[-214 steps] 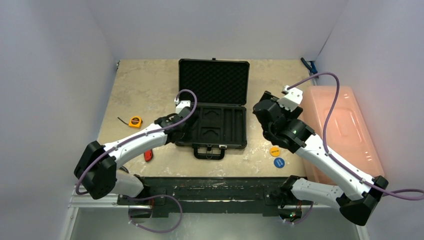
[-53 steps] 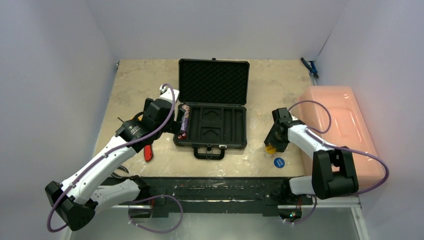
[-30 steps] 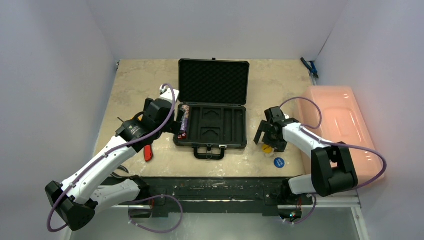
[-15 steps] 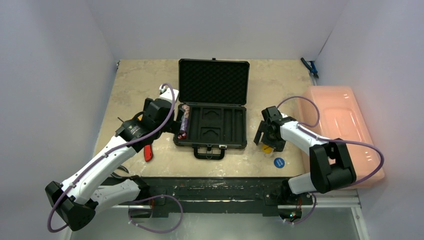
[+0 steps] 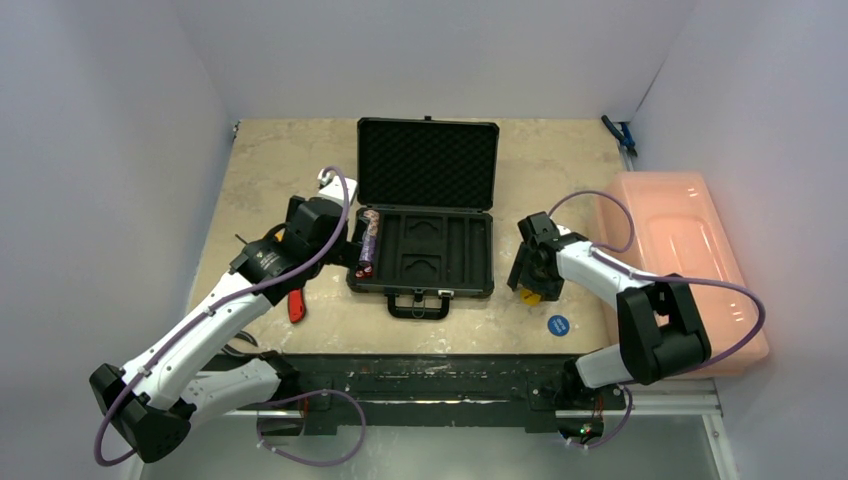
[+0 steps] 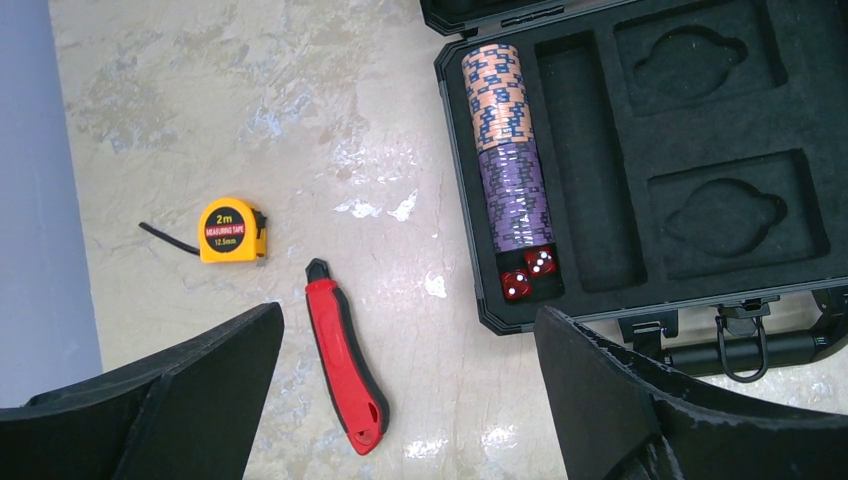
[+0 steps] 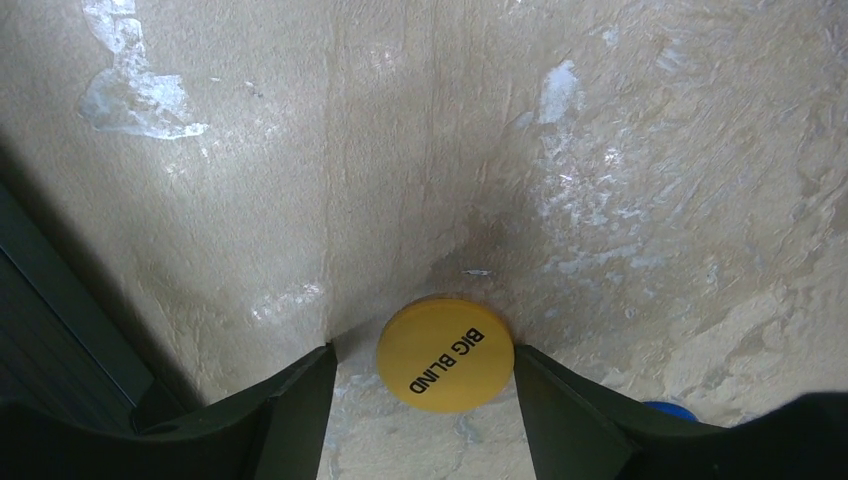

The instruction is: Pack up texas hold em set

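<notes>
The black case (image 5: 440, 262) lies open mid-table, its foam lid propped up at the back. Chip stacks (image 6: 505, 150) fill the tray's leftmost slot, with two red dice (image 6: 528, 272) at its near end. My left gripper (image 6: 408, 315) hangs open above the table, just left of the case (image 6: 690, 215). The yellow disc (image 7: 445, 354), marked BIG BLIND, lies flat on the table right of the case. My right gripper (image 7: 422, 352) is down around it, open. Its right finger is at the disc's edge and a gap remains on the left. A blue disc (image 5: 558, 325) lies nearer the front edge.
A red-handled knife (image 6: 345, 370) and a yellow tape measure (image 6: 232, 230) lie left of the case. A large translucent pink bin (image 5: 680, 260) stands along the right edge. A blue clamp (image 5: 617, 133) sits at the back right corner.
My right gripper has shifted slightly left over the yellow disc and its jaws have narrowed around it. The left arm has risen and its gripper has opened.
</notes>
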Robot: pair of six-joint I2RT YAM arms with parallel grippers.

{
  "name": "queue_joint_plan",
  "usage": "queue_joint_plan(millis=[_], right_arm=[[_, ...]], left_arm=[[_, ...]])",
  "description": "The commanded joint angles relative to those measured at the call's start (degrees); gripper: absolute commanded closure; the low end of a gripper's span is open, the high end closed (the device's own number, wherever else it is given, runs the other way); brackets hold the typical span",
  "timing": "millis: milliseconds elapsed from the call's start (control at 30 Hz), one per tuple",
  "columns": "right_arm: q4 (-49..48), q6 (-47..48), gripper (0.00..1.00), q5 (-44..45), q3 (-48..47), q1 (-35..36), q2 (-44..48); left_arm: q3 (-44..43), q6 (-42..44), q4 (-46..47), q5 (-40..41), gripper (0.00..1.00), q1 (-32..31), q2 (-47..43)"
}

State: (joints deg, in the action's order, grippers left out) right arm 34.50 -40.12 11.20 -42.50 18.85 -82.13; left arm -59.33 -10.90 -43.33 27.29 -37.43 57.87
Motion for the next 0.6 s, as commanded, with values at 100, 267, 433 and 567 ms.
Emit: queue_joint_plan(millis=[100,267,433,567], right_arm=[[1.3,-1.5,0.38,-1.6,2.4,1.4,-0.6],[1.4,-1.6,0.47,-1.7,2.5,1.8,-0.2],[1.5,-1.9,0.59,-1.7,1.8,1.8,0.6],[2.4,-2.2,0.62,-1.3,0.6,1.8,2.1]], left_arm=[[0.0,0.8,1.7,0.2,0.03,0.5,-1.4],[0.0,0.9,1.6,0.2,0.03,0.6,-1.4],[0.1,0.9,1.7,0.2,0.03,0.6,-1.4],[0.1,0.9,1.7,0.0,0.03,0.6,-1.4]])
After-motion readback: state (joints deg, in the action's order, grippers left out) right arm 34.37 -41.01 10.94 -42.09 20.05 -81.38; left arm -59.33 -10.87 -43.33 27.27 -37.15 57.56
